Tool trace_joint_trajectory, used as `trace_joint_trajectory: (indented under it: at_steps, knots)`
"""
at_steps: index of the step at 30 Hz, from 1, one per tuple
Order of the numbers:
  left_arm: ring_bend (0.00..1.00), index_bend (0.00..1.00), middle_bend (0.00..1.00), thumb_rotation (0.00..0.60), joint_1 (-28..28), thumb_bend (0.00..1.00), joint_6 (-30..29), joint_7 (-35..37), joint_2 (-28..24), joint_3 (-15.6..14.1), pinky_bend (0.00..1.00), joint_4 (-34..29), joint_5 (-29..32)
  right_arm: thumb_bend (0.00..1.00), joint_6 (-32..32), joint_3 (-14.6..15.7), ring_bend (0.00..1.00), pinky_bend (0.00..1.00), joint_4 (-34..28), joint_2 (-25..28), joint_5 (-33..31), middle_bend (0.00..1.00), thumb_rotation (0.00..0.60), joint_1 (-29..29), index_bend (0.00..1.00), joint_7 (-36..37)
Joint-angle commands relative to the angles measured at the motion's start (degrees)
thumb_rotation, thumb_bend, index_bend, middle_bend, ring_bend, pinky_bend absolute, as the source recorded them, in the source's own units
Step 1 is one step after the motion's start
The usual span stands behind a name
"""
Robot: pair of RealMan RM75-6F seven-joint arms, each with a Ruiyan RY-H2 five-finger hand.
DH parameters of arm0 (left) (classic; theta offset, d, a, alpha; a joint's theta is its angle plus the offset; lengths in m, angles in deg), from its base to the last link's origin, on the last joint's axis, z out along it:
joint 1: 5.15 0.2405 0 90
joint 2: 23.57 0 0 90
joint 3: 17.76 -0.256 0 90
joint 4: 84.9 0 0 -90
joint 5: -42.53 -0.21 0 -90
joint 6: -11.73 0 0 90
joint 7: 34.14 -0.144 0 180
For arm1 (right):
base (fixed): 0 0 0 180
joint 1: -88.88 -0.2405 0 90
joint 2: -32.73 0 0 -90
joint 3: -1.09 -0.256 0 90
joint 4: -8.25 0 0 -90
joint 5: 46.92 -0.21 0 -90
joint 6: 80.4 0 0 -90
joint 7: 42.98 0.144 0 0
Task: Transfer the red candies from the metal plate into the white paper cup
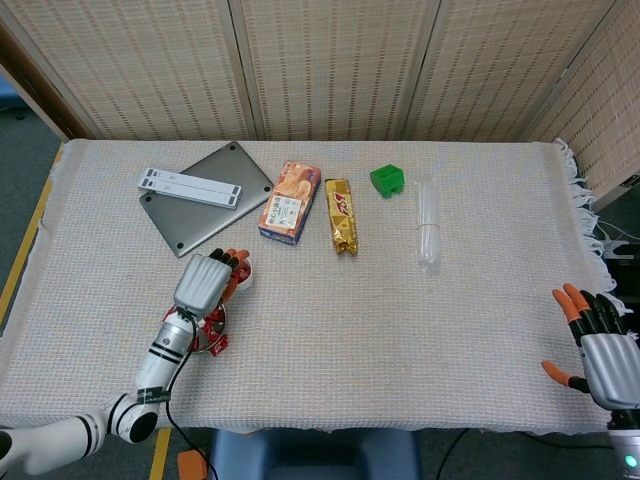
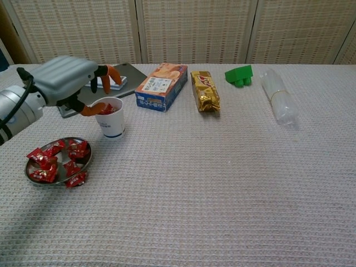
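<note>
Over white paper cup (image 2: pixel 110 117), L hand (image 2: pixel 65 79) hovers, fingers (image 2: pixel 113 74) apart.

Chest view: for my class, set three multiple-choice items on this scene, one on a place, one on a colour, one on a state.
1. Where is the cup?
A. behind the plate
B. beside the green block
C. on the laptop

2. What colour is the wrapper between the box and the green block?
A. blue
B. gold
C. white

3. What is the left hand doing?
A. resting on the plate
B. holding the box
C. hovering at the cup's rim, fingers apart

Answers: 1 A, the cup stands just beyond the plate. 2 B, the wrapper is gold. 3 C, the left hand is over the rim, holding nothing.
</note>
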Motion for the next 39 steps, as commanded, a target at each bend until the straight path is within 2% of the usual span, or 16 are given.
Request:
trace_joint_trajectory:
  at_steps: [1, 5, 8, 11, 20, 29, 39]
  knots:
    - [0.55, 0.28, 0.39, 0.600, 5.44, 0.40, -7.03, 2.80, -3.03, -6.41, 1.00, -4.12, -6.32, 0.06, -0.26, 0.37, 0.00, 0.00, -0.04, 0.15, 0.83, 0.00, 0.600, 0.09, 0.00, 0.42]
    - [0.69, 0.28, 0.39, 0.600, 9.76, 0.40, -8.76, 2.72, -4.44, -12.51, 1.00, -5.79, -8.71, 0.06, -0.63, 1.04, 0.00, 0.00, -0.15, 0.33, 2.49, 0.00, 0.600, 0.19, 0.00, 0.93]
    - [0.74, 0.28, 0.38, 0.600, 11.56, 0.40, -8.77, 1.88, -3.59, -15.32, 1.00, -4.38, -10.00, 0.06, -0.81, 1.48, 0.00, 0.00, -0.19, 0.36, 3.56, 0.00, 0.600, 0.21, 0.00, 1.22]
    - [0.75, 0.29, 0.35, 0.600, 12.11, 0.40, -7.91, 0.28, -1.88, -16.51, 1.00, -1.83, -10.98, 0.06, -0.81, 1.95, 0.00, 0.00, -0.20, 0.40, 4.61, 0.00, 0.600, 0.16, 0.00, 1.49]
    - [0.75, 0.29, 0.33, 0.600, 12.36, 0.40, -7.22, -2.52, 1.96, -16.79, 1.00, 1.45, -13.58, 0.06, -1.31, 2.32, 0.00, 0.00, 0.04, 0.75, 5.47, 0.00, 0.600, 0.31, 0.00, 2.47]
    - [0.76, 0.32, 0.38, 0.600, 12.37, 0.40, -4.29, -4.49, 2.95, -15.17, 1.00, 5.10, -11.62, 0.06, -1.73, 2.29, 0.00, 0.00, 0.19, 1.07, 5.34, 0.00, 0.600, 0.52, 0.00, 3.03]
    - [0.76, 0.40, 0.48, 0.600, 12.64, 0.41, -4.18, -3.74, 3.60, -14.93, 1.00, 7.16, -12.19, 0.06, -1.60, 2.16, 0.00, 0.00, 0.01, 0.87, 5.09, 0.00, 0.600, 0.46, 0.00, 2.53]
